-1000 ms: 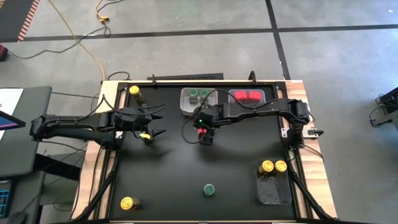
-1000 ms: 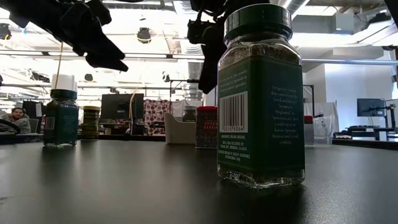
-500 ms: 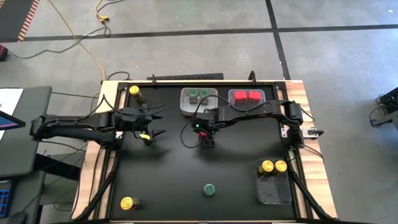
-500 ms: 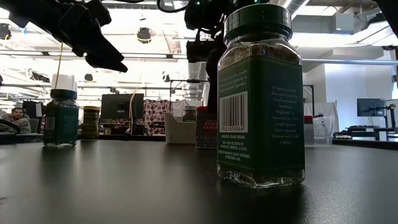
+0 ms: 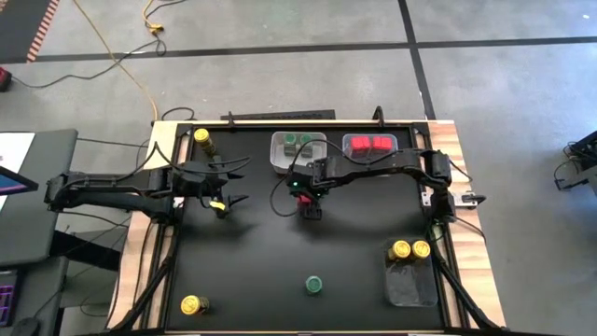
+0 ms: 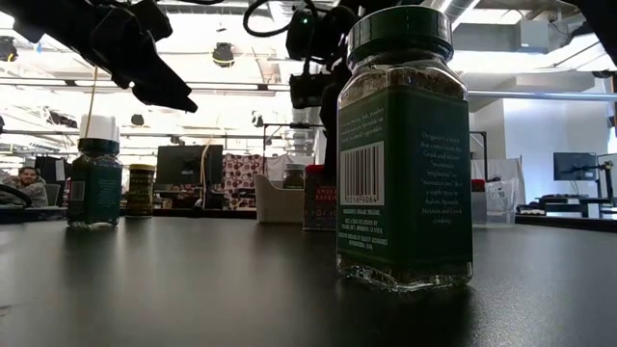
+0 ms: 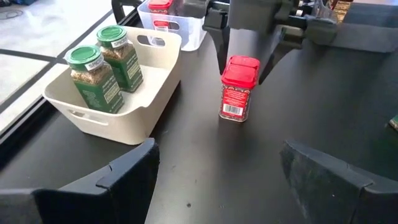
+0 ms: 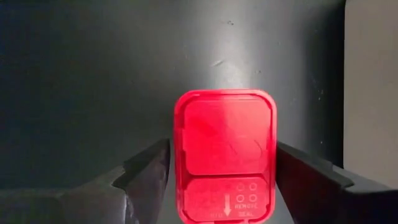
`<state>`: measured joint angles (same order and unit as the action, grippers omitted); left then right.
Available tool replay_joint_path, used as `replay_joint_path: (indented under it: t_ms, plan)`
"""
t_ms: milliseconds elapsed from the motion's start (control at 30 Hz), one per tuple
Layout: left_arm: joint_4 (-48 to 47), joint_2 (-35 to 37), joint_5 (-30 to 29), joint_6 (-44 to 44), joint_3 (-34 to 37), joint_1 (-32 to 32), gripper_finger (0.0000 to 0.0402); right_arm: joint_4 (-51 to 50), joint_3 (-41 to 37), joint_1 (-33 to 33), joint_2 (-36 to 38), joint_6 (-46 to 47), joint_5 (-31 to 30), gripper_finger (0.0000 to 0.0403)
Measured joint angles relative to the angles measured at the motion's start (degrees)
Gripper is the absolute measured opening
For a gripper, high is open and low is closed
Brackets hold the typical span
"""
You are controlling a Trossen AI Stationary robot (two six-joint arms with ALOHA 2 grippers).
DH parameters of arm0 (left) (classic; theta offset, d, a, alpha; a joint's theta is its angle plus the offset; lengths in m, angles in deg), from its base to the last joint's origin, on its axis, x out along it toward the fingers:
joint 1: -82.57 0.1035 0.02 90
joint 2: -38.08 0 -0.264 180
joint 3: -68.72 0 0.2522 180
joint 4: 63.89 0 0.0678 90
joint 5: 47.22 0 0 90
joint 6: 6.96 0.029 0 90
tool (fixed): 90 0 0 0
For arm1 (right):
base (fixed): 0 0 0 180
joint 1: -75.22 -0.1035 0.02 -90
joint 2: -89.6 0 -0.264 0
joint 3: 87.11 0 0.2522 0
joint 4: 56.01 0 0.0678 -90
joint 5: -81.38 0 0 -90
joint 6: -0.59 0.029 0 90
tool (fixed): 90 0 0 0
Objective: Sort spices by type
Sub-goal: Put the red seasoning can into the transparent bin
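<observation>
A red boxy spice container (image 7: pixel 236 87) stands upright on its base on the black table, near the middle. My right gripper (image 5: pixel 310 205) hangs over it, pointing down, open around its red lid (image 8: pixel 225 149). My left gripper (image 5: pixel 239 181) hovers open to the left of the box, with nothing between its fingers. Loose on the table are a green-lidded jar (image 5: pixel 313 284) by the near edge and two yellow-lidded jars (image 5: pixel 201 140) (image 5: pixel 193 304). My right gripper has the red box's lid between its two fingers, one finger (image 8: pixel 155 171) on each of two opposite sides (image 8: pixel 272 155) of the lid. The fingers come from above, pointing down. The box stands upright with its base on the table.
A white bin (image 5: pixel 280 159) at the far edge holds two green-lidded jars. A clear bin (image 5: pixel 396 145) beside it holds red boxes. A bin (image 5: pixel 410 285) at the near right holds two yellow-lidded jars. In the low view the loose green jar (image 6: pixel 405 154) stands close in front.
My right gripper has come down over the red box and tipped a little steeper, so its fingers now reach down beside the lid. The box has stayed where it was.
</observation>
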<state>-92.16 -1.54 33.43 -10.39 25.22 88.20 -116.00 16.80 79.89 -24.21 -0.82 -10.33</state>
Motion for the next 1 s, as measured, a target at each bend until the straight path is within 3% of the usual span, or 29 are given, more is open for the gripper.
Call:
replay_joint_path:
  t_ms: [367,733,1000]
  plan:
    - [-0.12,-0.01,-0.08,0.81,0.00,0.00,0.0320,-0.20,-0.04,0.40,-1.72,1.34,0.27,0.0297]
    - [-0.18,-0.02,-0.08,0.83,0.00,-0.02,0.0320,0.41,0.00,0.26,-1.53,1.60,0.51,0.0245]
    - [-0.21,-0.02,-0.08,0.82,0.00,0.00,0.0320,-0.64,0.00,0.28,-1.18,1.51,1.99,0.0241]
